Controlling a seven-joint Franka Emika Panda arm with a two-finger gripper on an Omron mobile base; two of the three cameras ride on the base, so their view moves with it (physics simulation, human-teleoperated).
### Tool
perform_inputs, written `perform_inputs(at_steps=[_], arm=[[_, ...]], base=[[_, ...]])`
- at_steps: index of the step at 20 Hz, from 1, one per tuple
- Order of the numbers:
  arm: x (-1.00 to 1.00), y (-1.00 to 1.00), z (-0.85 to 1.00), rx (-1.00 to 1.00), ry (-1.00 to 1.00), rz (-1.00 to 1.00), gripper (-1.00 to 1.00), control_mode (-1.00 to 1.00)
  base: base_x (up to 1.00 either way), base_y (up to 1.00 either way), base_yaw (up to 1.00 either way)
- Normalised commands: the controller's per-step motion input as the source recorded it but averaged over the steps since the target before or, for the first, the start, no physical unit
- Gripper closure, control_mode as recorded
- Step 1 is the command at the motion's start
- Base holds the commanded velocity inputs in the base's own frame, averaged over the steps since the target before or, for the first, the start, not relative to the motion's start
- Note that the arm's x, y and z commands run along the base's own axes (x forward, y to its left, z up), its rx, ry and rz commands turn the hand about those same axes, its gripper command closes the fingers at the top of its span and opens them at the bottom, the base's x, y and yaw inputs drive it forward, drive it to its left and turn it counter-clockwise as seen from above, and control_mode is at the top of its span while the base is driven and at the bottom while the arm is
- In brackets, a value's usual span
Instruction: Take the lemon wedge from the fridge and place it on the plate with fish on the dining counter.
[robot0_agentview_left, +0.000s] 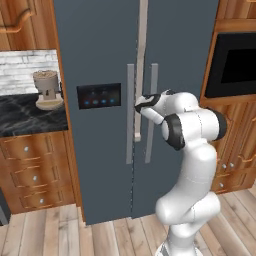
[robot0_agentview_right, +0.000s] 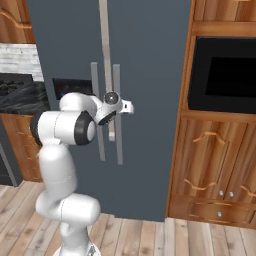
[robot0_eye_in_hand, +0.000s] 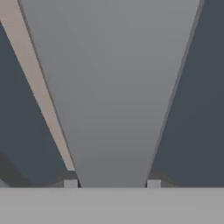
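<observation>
The fridge (robot0_agentview_left: 100, 50) (robot0_agentview_right: 150, 75) is tall and slate-blue, and both of its doors look closed. My gripper (robot0_agentview_left: 145, 102) (robot0_agentview_right: 120, 106) reaches straight in at mid height, against the long grey handle (robot0_agentview_left: 152, 80) (robot0_agentview_right: 118, 80) just right of the door seam. In the hand view that handle (robot0_eye_in_hand: 112, 109) runs up between my two finger tips (robot0_eye_in_hand: 70, 183), and the gripper (robot0_eye_in_hand: 112, 183) is shut on it. The pale seam strip (robot0_eye_in_hand: 39, 87) lies beside the handle. The lemon wedge is hidden behind the doors. The plate with fish and the dining counter are out of view.
A black control panel with blue lights (robot0_agentview_left: 99, 96) sits on the left door. Left of the fridge, a dark stone worktop (robot0_agentview_left: 27, 117) carries a beige appliance (robot0_agentview_left: 47, 90) over wooden drawers. To the right is a built-in black oven (robot0_agentview_left: 232, 65) (robot0_agentview_right: 225, 75) in wooden cabinets.
</observation>
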Motion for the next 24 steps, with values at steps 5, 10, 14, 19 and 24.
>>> perform_inputs(at_steps=[5, 10, 14, 19, 24], arm=[[-0.9, -0.28, 0.0, 0.0, -0.09, 0.0, 1.0, -1.0], [-0.95, -0.36, 0.0, 0.0, -0.09, 0.0, 1.0, -1.0], [-0.99, -0.38, 0.04, 0.0, -0.09, -0.03, -1.0, -1.0], [-0.84, -0.05, 0.75, 0.0, -0.01, -0.08, -1.0, -1.0], [-0.48, 0.0, 1.0, -0.04, 0.01, -0.03, -1.0, -1.0]], base=[[0.0, 0.0, 0.0], [0.0, 0.0, 0.0], [0.0, 0.0, 0.0], [0.0, 0.0, 0.0], [0.0, 0.0, 0.0]])
